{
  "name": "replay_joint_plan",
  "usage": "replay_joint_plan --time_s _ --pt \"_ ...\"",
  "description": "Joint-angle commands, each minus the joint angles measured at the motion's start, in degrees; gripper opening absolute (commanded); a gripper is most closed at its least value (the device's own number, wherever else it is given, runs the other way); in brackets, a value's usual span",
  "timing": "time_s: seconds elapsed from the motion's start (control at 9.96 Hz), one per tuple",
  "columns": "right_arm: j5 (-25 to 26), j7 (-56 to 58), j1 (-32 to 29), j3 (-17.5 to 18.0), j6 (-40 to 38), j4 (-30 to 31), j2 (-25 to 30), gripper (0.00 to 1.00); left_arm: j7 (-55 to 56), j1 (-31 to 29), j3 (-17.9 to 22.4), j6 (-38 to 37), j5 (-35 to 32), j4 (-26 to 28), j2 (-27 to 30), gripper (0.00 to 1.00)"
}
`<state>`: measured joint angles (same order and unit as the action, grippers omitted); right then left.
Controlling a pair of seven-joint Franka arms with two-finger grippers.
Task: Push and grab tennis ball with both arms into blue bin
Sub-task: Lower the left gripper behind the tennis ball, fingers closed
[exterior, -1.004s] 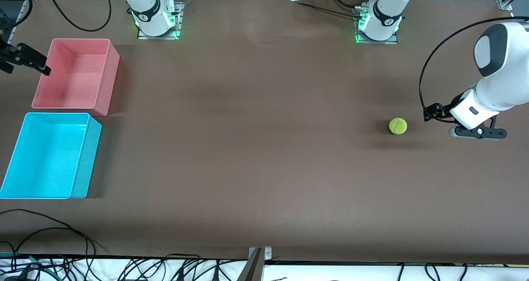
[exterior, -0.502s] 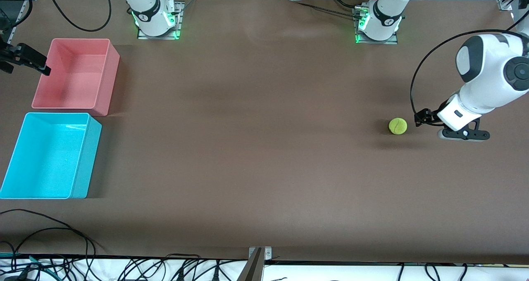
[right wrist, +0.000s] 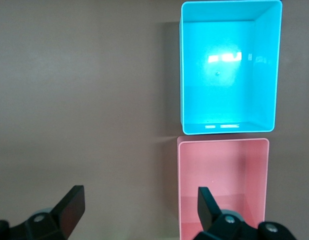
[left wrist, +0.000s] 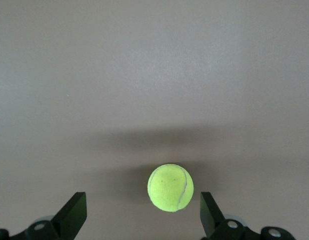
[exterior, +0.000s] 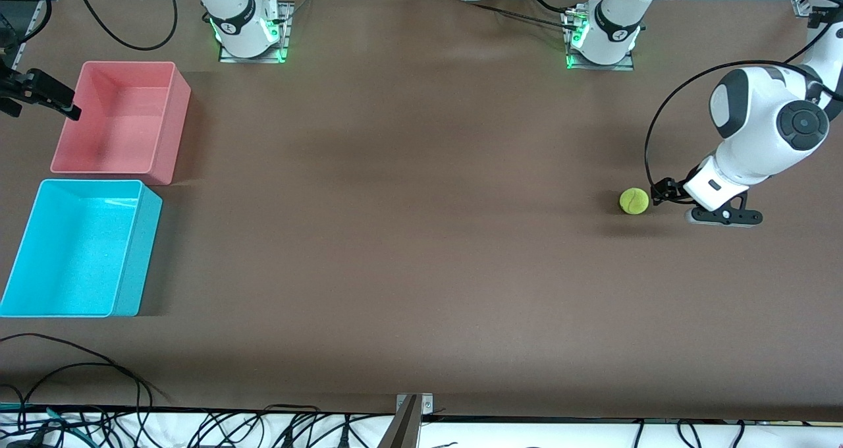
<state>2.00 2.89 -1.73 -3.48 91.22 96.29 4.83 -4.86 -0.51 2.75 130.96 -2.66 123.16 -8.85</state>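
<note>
The tennis ball (exterior: 634, 201) (left wrist: 170, 187) lies on the brown table toward the left arm's end. My left gripper (exterior: 660, 191) (left wrist: 142, 212) is well above the table, open, with the ball just ahead of the gap and touching neither finger. The blue bin (exterior: 138, 250) (right wrist: 229, 65) stands empty at the right arm's end of the table. My right gripper (exterior: 66, 109) (right wrist: 139, 210) waits open and holds nothing, at the edge of the pink bin (exterior: 118, 118) (right wrist: 222, 185).
The pink bin is empty and stands just beside the blue bin, farther from the front camera. Both arm bases (exterior: 250, 33) (exterior: 602, 36) sit at the table's back edge. Loose cables (exterior: 66, 369) trail along the near edge.
My left gripper has moved down toward the ball but has not reached it yet. The ball and the right arm have not moved.
</note>
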Motion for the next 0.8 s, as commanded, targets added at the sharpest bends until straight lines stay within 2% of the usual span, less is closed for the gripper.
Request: replay_joint_plan --time_s 0.0,0.4,0.7 --pt "-0.51 0.63 -0.29 0.06 -1.22 -1.28 -0.17 1.0 0.38 -1.51 -0.64 4.38 4.05 6.11 1.55 1.0" --pt "-0.6 0.54 -0.29 0.05 -1.22 -1.28 -0.17 1.0 0.47 -1.51 -0.64 4.47 4.15 12.52 7.26 1.0" --pt "-0.6 0.63 -0.29 -0.03 -1.22 -1.28 -0.17 1.0 0.47 -1.51 -0.82 7.35 4.15 15.69 8.23 0.98"
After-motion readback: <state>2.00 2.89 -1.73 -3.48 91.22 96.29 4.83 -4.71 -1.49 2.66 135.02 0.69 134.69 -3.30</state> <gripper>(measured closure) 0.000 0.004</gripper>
